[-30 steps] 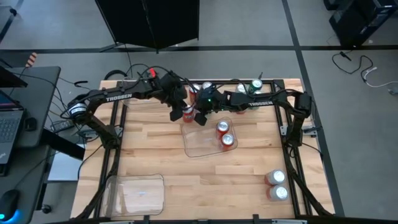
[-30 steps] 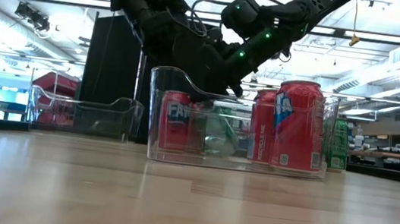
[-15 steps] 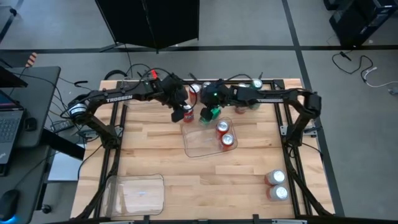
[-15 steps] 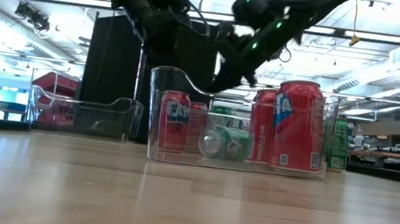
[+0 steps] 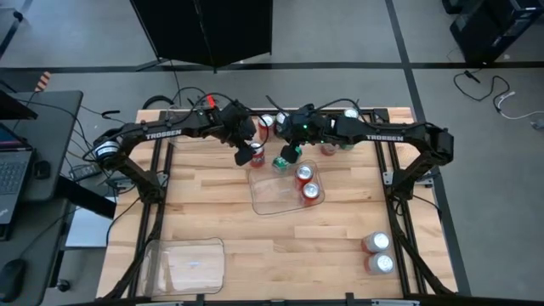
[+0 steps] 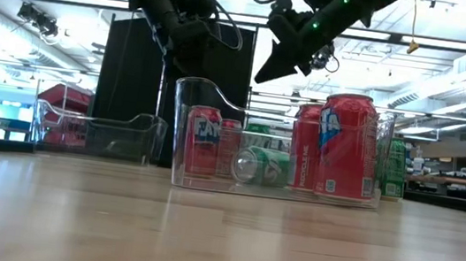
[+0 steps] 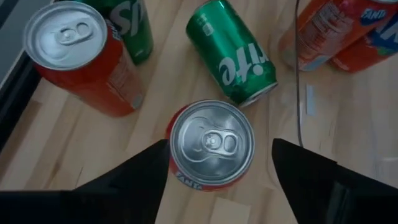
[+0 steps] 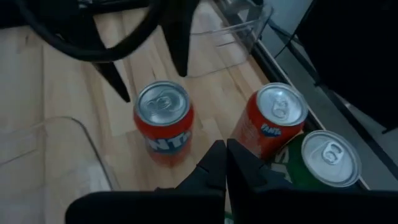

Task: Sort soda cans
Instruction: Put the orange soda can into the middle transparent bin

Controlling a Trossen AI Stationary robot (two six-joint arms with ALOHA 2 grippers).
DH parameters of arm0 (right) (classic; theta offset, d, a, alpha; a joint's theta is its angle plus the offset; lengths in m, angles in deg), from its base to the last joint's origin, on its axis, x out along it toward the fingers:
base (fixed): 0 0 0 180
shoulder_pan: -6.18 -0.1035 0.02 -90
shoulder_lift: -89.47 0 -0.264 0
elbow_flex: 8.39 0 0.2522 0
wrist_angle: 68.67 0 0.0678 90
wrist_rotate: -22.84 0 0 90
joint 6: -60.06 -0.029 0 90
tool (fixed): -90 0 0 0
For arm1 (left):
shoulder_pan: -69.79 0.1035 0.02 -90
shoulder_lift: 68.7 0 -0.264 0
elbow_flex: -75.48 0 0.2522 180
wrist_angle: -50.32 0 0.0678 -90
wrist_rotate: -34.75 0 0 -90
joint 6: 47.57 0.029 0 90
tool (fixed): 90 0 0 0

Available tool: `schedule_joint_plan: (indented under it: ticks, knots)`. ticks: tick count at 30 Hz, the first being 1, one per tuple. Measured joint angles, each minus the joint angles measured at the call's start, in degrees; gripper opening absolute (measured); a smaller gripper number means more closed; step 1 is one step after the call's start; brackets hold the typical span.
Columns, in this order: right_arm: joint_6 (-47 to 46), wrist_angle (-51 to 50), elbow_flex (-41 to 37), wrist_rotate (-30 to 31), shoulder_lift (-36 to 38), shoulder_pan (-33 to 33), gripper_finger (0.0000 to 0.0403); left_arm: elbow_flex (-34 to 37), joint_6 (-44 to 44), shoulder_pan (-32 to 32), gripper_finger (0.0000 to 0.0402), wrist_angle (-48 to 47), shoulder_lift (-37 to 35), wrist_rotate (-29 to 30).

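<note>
The left gripper [image 7: 214, 180] is hanging with its fingers spread wide and empty, straddling an upright red can [image 7: 210, 146] near the tabletop's [image 5: 212, 212] far edge, beside the clear tray [image 5: 272, 200]. The left wrist view is showing the green can [image 7: 233, 53] lying on its side just beyond. The right gripper [image 8: 225, 163] is sitting above these cans with fingers pressed together, empty; the high view is showing them under both arms, and the low view is blurring them through the tray wall.
</note>
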Motion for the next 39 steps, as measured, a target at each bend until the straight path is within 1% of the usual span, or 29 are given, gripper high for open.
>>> schedule_joint_plan:
  ticks: [6, 10, 23, 26, 30, 34, 39]
  knots:
    - [0.0, -0.2, 0.0, 0.0, 0.0, -0.9, 0.0, 0.1, 0.1, 0.0, 0.0305, -0.3, 2.6, 0.0]
    - [0.0, -0.6, 0.0, 0.2, 0.0, -1.2, 0.0001, 0.1, 0.2, 0.0, 0.0306, -0.1, 4.1, 0.5]
    - [0.2, -0.7, 0.0, 0.6, -0.1, -1.3, 0.0, 0.1, 1.5, 0.0, 0.0304, 3.3, 5.7, 0.9]
    - [0.2, -0.8, 0.0, 0.6, -0.1, -1.3, 0.0001, -0.1, 1.7, -0.1, 0.029, 4.0, 7.0, 0.1]
    - [0.3, -1.0, 0.0, 0.6, -0.1, -1.3, 0.0, -0.2, 2.7, -0.1, 0.0255, 5.2, 8.4, -0.4]
    - [0.3, -1.7, 0.0, 0.6, -0.1, -1.3, 0.0, 0.0, 3.3, -0.2, 0.0223, 7.3, 8.2, -0.7]
    - [0.0, -3.9, 0.0, 0.4, -0.1, -1.3, 0.0002, 0.0, 3.5, -0.2, 0.0211, 6.4, 8.1, -0.7]
